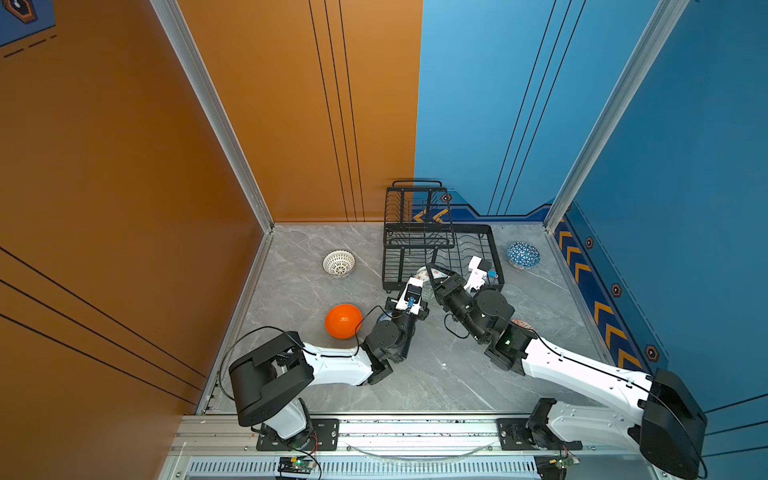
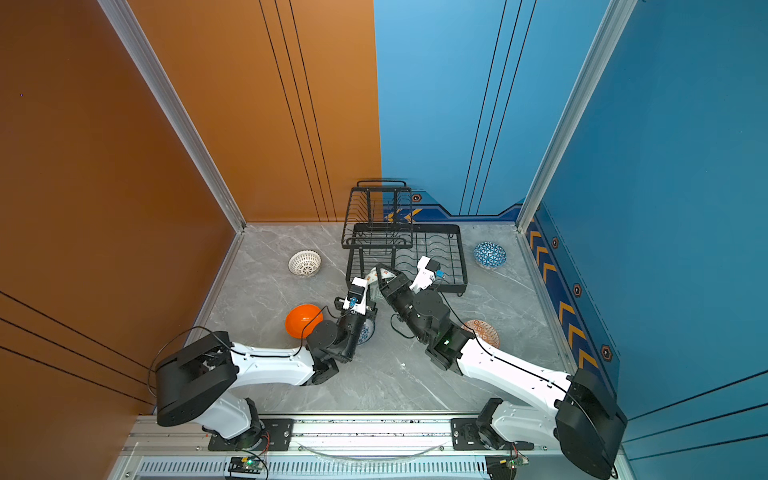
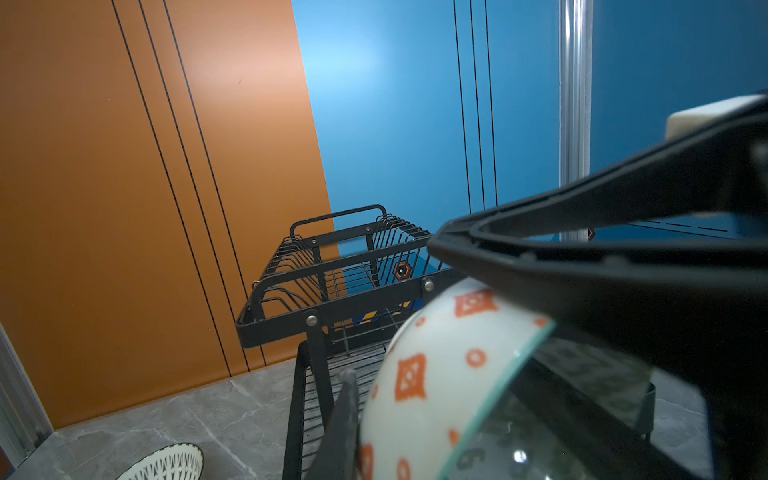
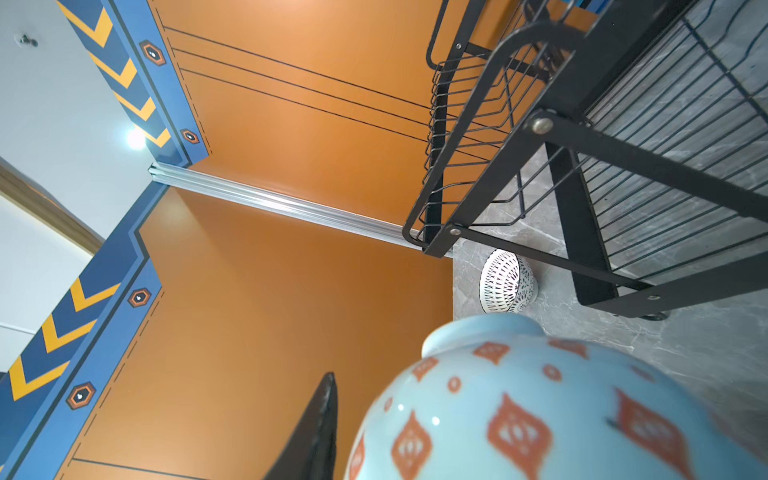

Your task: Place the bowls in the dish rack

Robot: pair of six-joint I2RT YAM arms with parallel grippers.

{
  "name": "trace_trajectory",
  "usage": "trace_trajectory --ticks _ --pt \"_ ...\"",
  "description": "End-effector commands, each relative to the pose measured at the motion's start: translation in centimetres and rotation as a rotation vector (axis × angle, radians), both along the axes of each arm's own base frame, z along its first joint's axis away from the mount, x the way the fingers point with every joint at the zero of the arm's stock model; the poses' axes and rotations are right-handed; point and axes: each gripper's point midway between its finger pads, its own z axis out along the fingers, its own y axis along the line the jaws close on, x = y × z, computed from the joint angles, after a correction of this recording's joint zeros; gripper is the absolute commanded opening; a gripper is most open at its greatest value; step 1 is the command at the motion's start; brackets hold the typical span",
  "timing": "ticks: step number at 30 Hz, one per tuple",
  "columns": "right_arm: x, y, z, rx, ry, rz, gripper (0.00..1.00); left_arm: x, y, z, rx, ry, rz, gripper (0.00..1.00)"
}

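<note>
The pale-green bowl (image 3: 436, 374) with orange motifs tilts on edge by the black wire dish rack (image 3: 353, 309).

Top views: high, near side, looking down on grey marble worktop (image 1: 436, 374).
Wrist views: close, sharing black wire dish rack (image 3: 282, 328).

Glossy glazed pale-green bowl (image 4: 519, 395), matt black metal-wire dish rack (image 3: 332, 311), smooth polished marble-look tabletop (image 1: 415, 374).

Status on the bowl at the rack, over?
Left gripper shut on orange-diamond bowl. Right gripper on its rim, grip unclear. Bowl at dish rack front edge, not yet loaded. Right wrist overhangs the rack.
</note>
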Motion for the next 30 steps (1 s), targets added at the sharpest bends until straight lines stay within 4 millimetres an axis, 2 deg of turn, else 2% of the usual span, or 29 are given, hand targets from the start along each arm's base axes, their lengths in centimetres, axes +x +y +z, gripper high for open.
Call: trace_trajectory --ticks 1,5,7,8,12,15,19,24,25,27,30 --pt "0.6 0.0 1.3 0.029 -0.037 -0.01 0.15 -1.0 0.2 2.4 -0.071 -0.055 -0.029 0.0" --pt "0.7 -0.2 1.0 0.027 -0.032 -0.012 0.0 -0.9 0.4 2.3 -0.071 -0.051 -0.017 0.0" --pt "0.7 -0.5 0.8 0.024 -0.028 -0.019 0.0 -0.9 0.5 2.3 -0.077 -0.05 -0.017 0.0" --pt "0.6 -0.7 0.8 0.021 -0.029 -0.023 0.0 -0.9 0.6 2.4 -0.082 -0.05 -0.017 0.06" --pt "0.7 -1.5 0.5 0.006 -0.032 -0.044 0.0 -1.2 0.8 2.6 -0.097 -0.051 -0.025 0.3" --pt "0.7 -2.3 0.8 -0.002 -0.049 -0.057 0.0 -1.6 1.0 2.7 -0.108 -0.051 -0.031 0.53" --pt "0.6 -4.4 1.0 -0.004 -0.057 -0.091 0.0 -2.7 1.2 2.6 -0.115 -0.042 -0.04 0.99" --pt "-0.2 -8.0 1.4 -0.043 -0.067 -0.157 0.0 -4.3 2.3 2.3 -0.131 -0.028 -0.049 0.98" --pt "0.2 -9.8 1.3 -0.059 -0.064 -0.207 0.0 -4.7 2.5 2.3 -0.133 -0.028 -0.053 0.98" --pt "0.1 -12.0 1.3 -0.088 -0.064 -0.258 0.0 -5.1 2.7 2.3 -0.129 -0.028 -0.073 0.98" --pt "0.7 -15.3 1.4 -0.117 -0.058 -0.332 0.0 -5.2 1.7 2.6 -0.074 -0.001 -0.126 0.98"
